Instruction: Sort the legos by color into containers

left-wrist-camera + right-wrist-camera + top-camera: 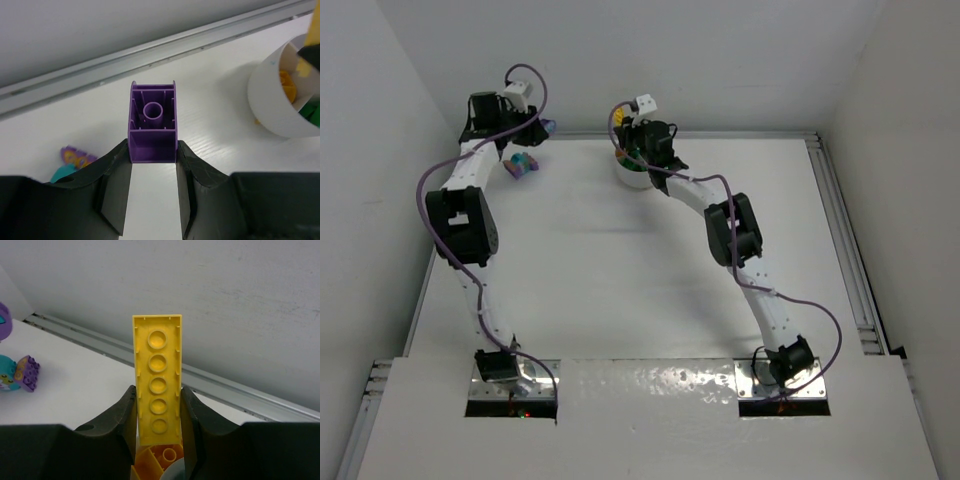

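Two grips: purple brick [152, 127] clamped between left fingers [114, 172]; yellow brick [158, 380] between right fingers [120, 415].

The left arm [470, 215] is reaching toward the far left corner of the table [620, 290]. The left gripper [540, 128] is showing a purple brick [549, 127] at its tip. A small pile of bricks [523, 165] is lying near it. The right gripper [638, 152] is hanging over the white dish [632, 179], and a yellow brick [619, 155] is held between its fingers.
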You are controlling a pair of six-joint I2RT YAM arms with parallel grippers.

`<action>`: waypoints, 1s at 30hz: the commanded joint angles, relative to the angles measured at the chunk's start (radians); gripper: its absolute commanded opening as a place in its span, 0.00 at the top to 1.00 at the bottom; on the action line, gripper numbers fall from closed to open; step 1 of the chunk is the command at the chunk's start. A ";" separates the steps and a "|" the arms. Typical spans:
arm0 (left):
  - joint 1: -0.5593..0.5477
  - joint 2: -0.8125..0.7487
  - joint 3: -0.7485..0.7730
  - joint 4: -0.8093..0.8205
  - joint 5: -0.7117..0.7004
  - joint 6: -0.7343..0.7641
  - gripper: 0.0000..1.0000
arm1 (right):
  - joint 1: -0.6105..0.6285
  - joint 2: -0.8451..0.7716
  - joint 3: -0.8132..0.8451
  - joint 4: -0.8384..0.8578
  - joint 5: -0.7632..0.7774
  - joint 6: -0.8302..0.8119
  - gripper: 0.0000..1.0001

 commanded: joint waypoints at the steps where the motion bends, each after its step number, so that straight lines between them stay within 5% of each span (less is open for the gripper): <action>1: -0.069 0.037 0.062 0.141 0.050 -0.068 1.00 | -0.001 0.008 0.033 0.035 -0.016 -0.024 0.94; 17: -0.262 0.232 0.235 0.582 -0.131 -0.344 1.00 | -0.003 -0.007 -0.027 0.051 -0.092 -0.047 0.93; 30: -0.297 0.256 0.241 0.583 -0.145 -0.309 1.00 | -0.004 -0.012 -0.035 0.061 -0.105 -0.053 0.94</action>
